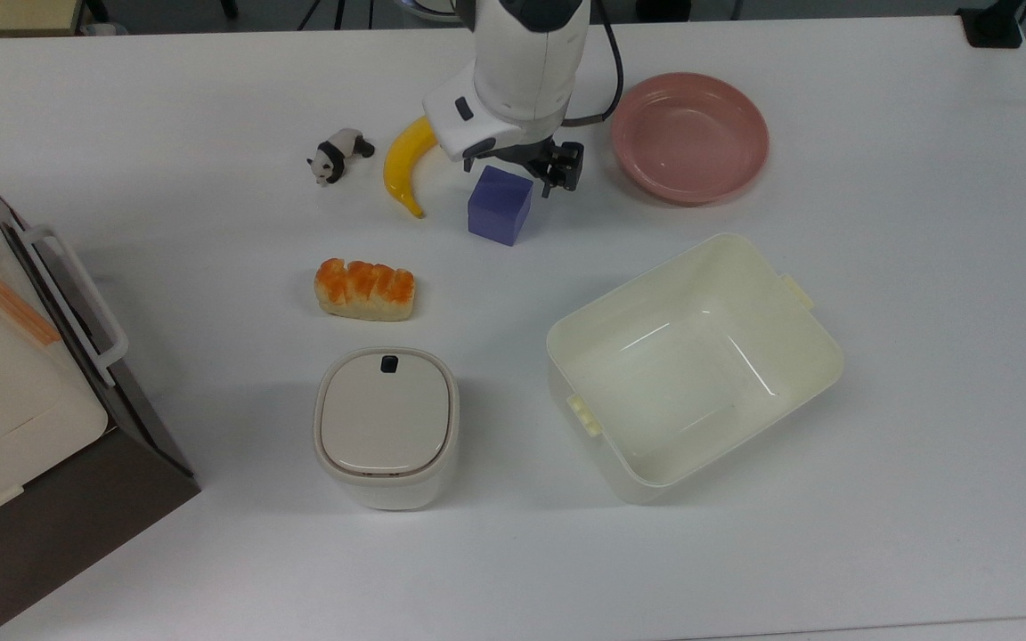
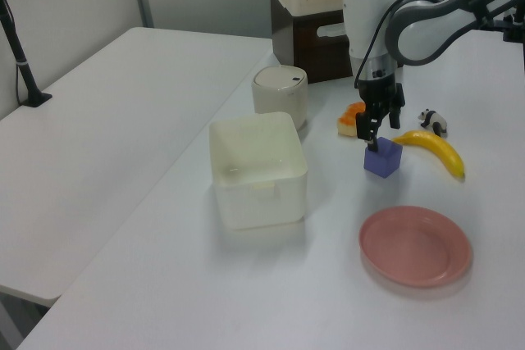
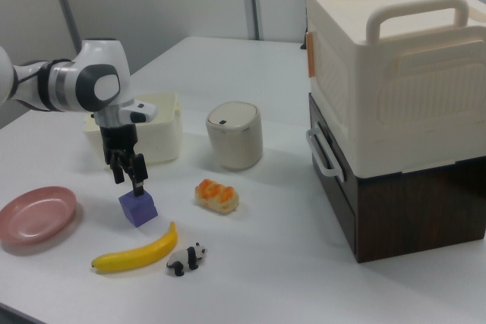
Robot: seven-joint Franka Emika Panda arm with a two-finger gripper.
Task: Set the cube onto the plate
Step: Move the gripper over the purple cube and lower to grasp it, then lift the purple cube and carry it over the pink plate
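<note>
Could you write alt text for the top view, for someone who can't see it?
A white robot arm lowers its open tool over a purple cube on a white table, with a pink plate, a banana and a cream tub nearby.

Overhead view — two opposing side views

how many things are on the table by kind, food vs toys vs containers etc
Food: 2, the banana and the bread
Toys: 2, the panda and the cube
Dishes and containers: 3, the plate, the cream tub and the lidded bin
Large stacked boxes: 1
Total: 8
</note>
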